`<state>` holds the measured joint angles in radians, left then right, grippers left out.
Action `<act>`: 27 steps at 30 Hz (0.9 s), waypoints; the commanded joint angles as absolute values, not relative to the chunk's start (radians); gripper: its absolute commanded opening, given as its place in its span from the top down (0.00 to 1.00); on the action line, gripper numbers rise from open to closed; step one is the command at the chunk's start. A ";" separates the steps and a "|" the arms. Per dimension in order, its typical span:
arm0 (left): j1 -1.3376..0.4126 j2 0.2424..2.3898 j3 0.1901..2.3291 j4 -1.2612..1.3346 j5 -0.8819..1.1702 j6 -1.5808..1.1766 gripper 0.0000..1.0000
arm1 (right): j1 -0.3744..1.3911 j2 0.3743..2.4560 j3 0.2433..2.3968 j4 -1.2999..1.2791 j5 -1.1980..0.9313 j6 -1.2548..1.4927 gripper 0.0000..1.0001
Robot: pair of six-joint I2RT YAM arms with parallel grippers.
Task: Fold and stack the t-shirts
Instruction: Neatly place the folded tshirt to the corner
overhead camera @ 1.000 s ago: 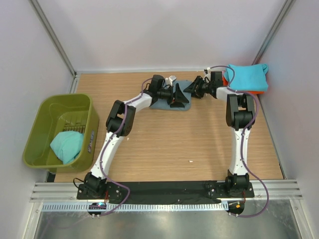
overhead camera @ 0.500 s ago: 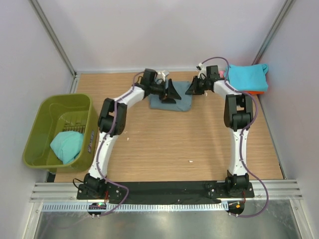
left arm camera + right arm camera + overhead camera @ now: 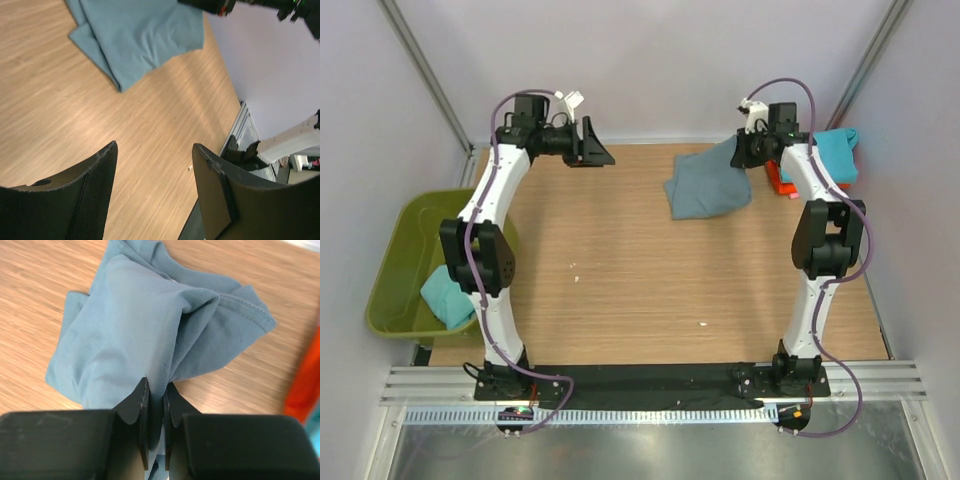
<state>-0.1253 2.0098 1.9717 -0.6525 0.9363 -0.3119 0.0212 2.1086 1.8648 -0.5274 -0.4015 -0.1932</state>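
Top view first: your right gripper [image 3: 748, 152] is pressed together on a bunch of the blue-grey tee [image 3: 705, 185], up around 1 o'clock on the table [image 3: 620, 290]. The rest of that tee drapes down and toward 7 o'clock from the pinch onto the wood. Just past it at 2 o'clock there's a folded turquoise tee [image 3: 832, 155] sitting on top of an orange tee [image 3: 782, 183]. Your left gripper [image 3: 592, 150] is over at 11 o'clock, claw spread, nothing in it, well apart from the blue-grey one. The olive tub [image 3: 405, 225] sits at 9 o'clock off the table edge, with a balled turquoise tee [image 3: 445, 293] inside.

Left wrist view: both fingers [image 3: 95, 190] stand wide apart with only bare wood between them. The blue-grey tee [image 3: 140, 35] lies up at 12 o'clock in the shot, layers doubled over at its near corner.

Right wrist view: the right gripper [image 3: 156, 390] has its fingers squeezed onto a raised fold of the blue-grey tee [image 3: 140, 325], cloth going right in between them. The tee spreads away toward 12 o'clock, rumpled, a hem edge showing at 2 o'clock. A bit of the orange tee [image 3: 305, 380] shows at 3 o'clock.
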 commanded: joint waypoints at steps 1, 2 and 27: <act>-0.166 1.965 1.913 -0.801 0.933 -0.207 0.38 | -0.017 2.040 1.934 -0.554 -0.341 -0.302 0.99; -0.167 1.954 1.902 -0.793 0.930 -0.207 0.38 | -0.024 2.039 1.942 -0.554 -0.325 -0.307 0.99; -0.215 1.841 1.729 -0.785 0.861 -0.172 0.38 | -0.212 2.195 2.385 -0.577 -0.209 -0.387 0.99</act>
<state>-0.2031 1.8881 1.7313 -0.7830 0.8696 -0.1974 -0.1776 2.1914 2.2696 -0.6300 -0.2203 -0.3824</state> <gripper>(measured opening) 0.622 0.148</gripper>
